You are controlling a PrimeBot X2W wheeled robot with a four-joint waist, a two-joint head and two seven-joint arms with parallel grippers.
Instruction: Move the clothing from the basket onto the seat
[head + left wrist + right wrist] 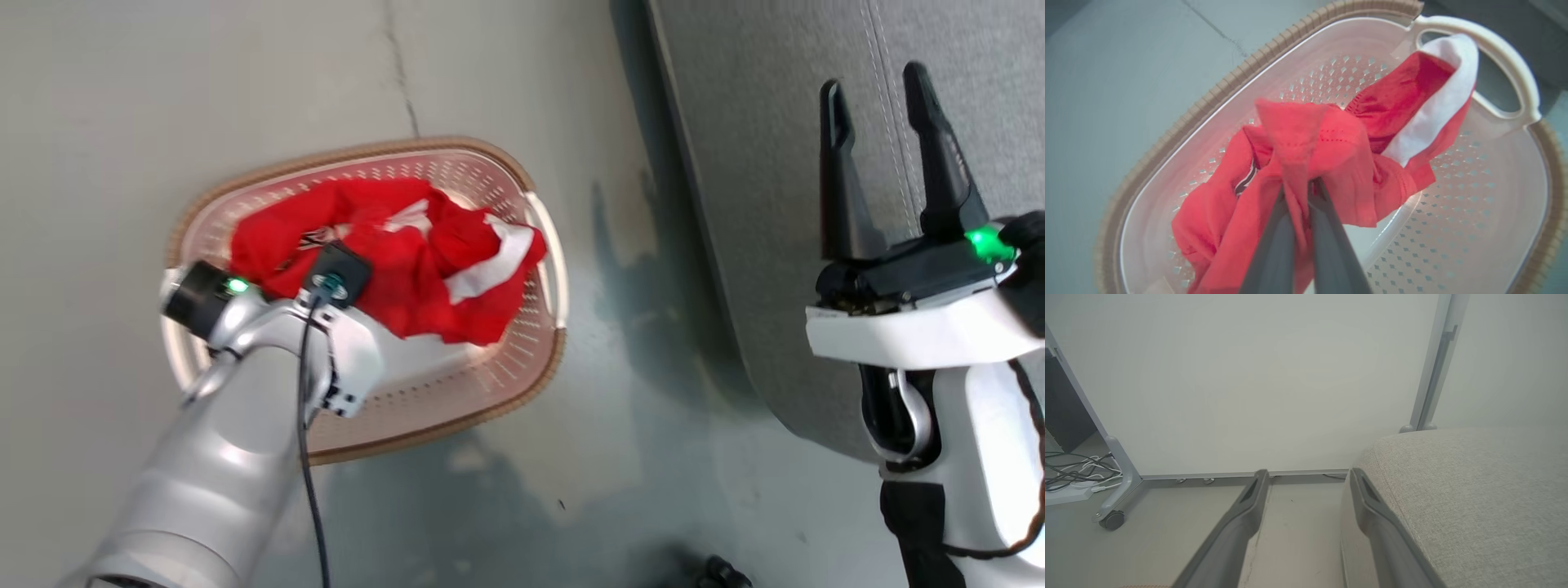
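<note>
Red clothing with white bands lies bunched in the cream basket on the floor. In the left wrist view my left gripper is shut on a fold of the red clothing, over the perforated basket; a white band drapes toward the handle. In the head view the left wrist hides the fingers. My right gripper stands open over the grey seat, holding nothing. The right wrist view has the right gripper at the seat's rounded edge.
The basket sits on a grey floor with a crack line, left of the sofa's side. A white wall panel on a wheeled frame stands beyond, with a caster and loose cables at the left.
</note>
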